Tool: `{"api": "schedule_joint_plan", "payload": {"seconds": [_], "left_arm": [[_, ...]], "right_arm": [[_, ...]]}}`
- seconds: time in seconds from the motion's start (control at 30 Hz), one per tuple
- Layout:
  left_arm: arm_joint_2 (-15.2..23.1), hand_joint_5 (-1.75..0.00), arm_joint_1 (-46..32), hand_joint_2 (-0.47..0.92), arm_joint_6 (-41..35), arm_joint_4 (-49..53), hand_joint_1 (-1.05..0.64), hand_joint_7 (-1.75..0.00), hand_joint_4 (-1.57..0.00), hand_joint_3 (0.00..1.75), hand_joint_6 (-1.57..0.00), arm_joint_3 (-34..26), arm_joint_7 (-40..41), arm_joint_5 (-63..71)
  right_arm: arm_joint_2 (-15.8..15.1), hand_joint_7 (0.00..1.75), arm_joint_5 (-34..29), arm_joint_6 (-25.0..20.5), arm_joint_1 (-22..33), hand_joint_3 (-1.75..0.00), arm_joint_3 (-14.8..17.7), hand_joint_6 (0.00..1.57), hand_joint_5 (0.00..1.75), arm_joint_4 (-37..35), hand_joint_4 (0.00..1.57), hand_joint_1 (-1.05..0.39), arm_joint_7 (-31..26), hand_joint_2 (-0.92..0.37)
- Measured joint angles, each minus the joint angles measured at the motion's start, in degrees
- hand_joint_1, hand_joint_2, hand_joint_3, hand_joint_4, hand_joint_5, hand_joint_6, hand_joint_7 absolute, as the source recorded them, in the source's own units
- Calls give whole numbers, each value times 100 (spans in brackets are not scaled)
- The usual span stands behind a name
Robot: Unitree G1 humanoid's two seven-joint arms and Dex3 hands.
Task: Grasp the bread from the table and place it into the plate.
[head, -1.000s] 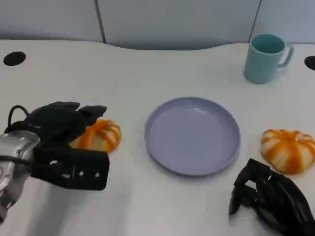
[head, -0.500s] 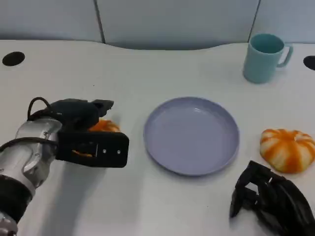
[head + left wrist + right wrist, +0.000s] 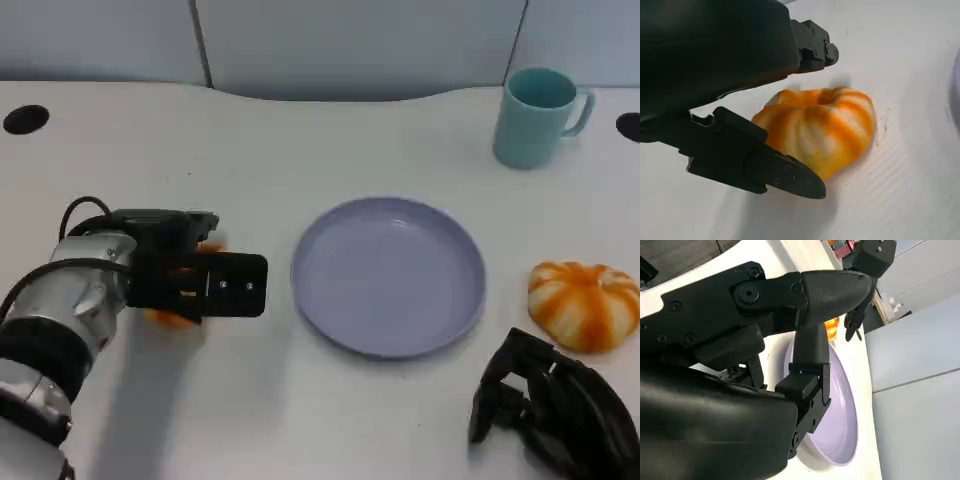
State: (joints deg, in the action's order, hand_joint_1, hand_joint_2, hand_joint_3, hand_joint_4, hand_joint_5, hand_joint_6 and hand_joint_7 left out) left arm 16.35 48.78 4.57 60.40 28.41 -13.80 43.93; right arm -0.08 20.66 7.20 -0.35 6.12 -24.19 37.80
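Left hand (image 3: 190, 278) is set over the bread (image 3: 817, 131) on the table (image 3: 250, 140), with fingers spread on either side of it; the black fingers (image 3: 755, 162) are seen just beside the loaf in the left wrist view, but whether contact has been made cannot be told, and no closed grip is seen. Only slivers of orange are visible beneath the hand in the head view, to the left of the plate (image 3: 388, 275).

Being a rounded, ridged bun striped orange and white, the bread is judged light, soft and easily dented, with a matte crust that is unlikely to slip. It is best taken across its widest part, low on opposite flanks, with gentle pressure so that the crumb is not crushed.

Right hand (image 3: 555, 410) is held low near the table edge with fingers curled in and nothing gripped, close to a second bun (image 3: 583, 303).
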Motion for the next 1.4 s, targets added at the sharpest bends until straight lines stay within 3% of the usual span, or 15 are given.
{"api": "schedule_joint_plan", "payload": {"seconds": [0.33, 0.8, 1.0, 1.03, 1.07, 1.13, 1.17, 1.2, 1.27, 1.3, 1.37, 1.4], "left_arm": [[-191, 0, 273, 82, 24, 851, -57, -2, 0, 1, -8, 70, 106, -167], [-273, -1, 288, 82, 113, 1116, -53, -1, -2, 0, -11, 99, 293, -248], [-374, -10, 160, 85, 300, 1261, -25, -5, -30, 1, -33, 272, 1411, -177], [-374, -17, 133, 89, 328, 1273, -22, -5, -49, 2, -44, 287, 1589, -175], [-370, -20, 95, 90, 407, 1282, -21, -5, -58, 1, -49, 303, 1816, -171], [-347, -21, -14, 91, 627, 1290, -20, -5, -66, 1, -54, 318, 2320, -170], [-339, -25, -52, 91, 708, 1302, -21, -8, -74, 3, -62, 329, 2507, -169], [-333, -48, -79, 92, 756, 1319, -23, -10, -81, 8, -78, 336, 2636, -169], [-317, -103, -182, 92, 890, 1330, -23, -11, -81, 18, -106, 343, 3075, -165], [-316, -112, -252, 92, 950, 1333, -24, -11, -81, 20, -110, 351, 3345, -163], [-314, -147, -329, 92, 1027, 1343, -20, -28, -84, 30, -120, 376, 3662, -160], [-314, -153, -353, 92, 1040, 1347, -20, -33, -84, 32, -120, 381, 3752, -164]], "right_arm": [[-14, 149, 0, -16, 58, -33, -2, 60, 175, 82, 67, -59, 14, -92], [-18, 151, 24, -165, 92, -33, 0, 59, 175, 196, 67, -59, 14, -92], [-18, 150, 19, -168, 201, -34, -3, 59, 175, 385, 67, -59, 5, -92], [-18, 150, 19, -168, 215, -34, -3, 58, 175, 397, 67, -59, 5, -92], [-18, 150, 19, -168, 229, -34, -3, 58, 175, 405, 67, -59, 5, -92], [-21, 150, 19, -172, 254, -34, -3, 58, 175, 414, 67, -59, 5, -92], [-24, 150, 19, -181, 259, -34, -3, 58, 175, 418, 67, -59, 5, -92], [-26, 150, 19, -195, 261, -34, -3, 58, 175, 423, 66, -59, 5, -92], [-27, 151, 18, -199, 265, -34, -6, 58, 175, 434, 66, -60, 5, -92], [-31, 151, 11, -199, 271, -34, -5, 58, 175, 438, 66, -60, 1, -92], [-37, 151, -2, -199, 273, -34, -9, 58, 175, 439, 67, -59, -10, -92], [-36, 151, -1, -199, 271, -34, -10, 58, 175, 439, 67, -59, -9, -92]]}}
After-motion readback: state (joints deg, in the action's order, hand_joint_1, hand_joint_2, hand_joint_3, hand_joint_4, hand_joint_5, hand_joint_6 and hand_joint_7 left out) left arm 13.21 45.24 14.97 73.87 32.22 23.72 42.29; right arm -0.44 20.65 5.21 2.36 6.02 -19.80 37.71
